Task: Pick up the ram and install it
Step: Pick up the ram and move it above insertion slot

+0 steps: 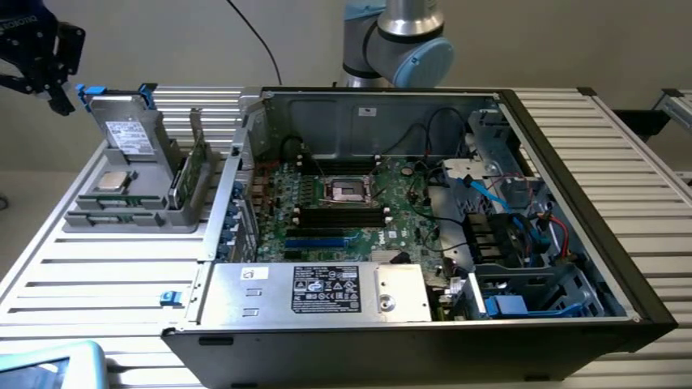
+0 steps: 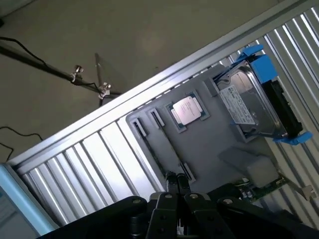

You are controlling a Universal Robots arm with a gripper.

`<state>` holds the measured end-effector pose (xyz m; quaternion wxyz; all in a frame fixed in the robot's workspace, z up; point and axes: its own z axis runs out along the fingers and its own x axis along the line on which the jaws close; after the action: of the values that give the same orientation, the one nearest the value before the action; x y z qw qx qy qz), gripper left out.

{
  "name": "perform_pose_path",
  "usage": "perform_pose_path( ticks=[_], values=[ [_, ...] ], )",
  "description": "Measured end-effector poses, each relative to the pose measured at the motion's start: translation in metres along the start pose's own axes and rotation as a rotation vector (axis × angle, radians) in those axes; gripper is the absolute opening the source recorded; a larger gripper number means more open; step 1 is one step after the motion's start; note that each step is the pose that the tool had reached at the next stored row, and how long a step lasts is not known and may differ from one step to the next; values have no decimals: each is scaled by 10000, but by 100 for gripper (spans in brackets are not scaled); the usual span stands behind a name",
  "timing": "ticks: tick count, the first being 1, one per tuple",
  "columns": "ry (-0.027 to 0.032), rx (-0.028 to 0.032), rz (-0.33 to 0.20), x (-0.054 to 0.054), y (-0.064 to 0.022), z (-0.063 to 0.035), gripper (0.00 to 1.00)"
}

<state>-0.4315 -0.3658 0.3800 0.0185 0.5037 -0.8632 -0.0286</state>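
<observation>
The table (image 1: 605, 162) is shiny ribbed metal. The tray (image 2: 209, 144) is dull grey plastic. The chip (image 2: 188, 110) has a shiny metal top. The drive (image 2: 256, 99) has a paper label (image 2: 238, 107) and blue plastic clips (image 2: 259, 57). The gripper (image 2: 177, 180) is dull black.

Open computer case (image 1: 433, 350) beside grey tray (image 1: 128, 220)

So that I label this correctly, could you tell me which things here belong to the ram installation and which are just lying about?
Belongs to the job: ram, green, on edge in the grey tray; black motherboard slots; pincer.
Just lying about: hard drive; processor chip; power supply.
</observation>
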Motion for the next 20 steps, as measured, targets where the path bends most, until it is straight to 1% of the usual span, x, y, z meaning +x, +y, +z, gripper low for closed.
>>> perform_pose_path(
  ticks=[20],
  values=[
    [247, 11, -3621, 0, 0, 0, 11]
  ],
)
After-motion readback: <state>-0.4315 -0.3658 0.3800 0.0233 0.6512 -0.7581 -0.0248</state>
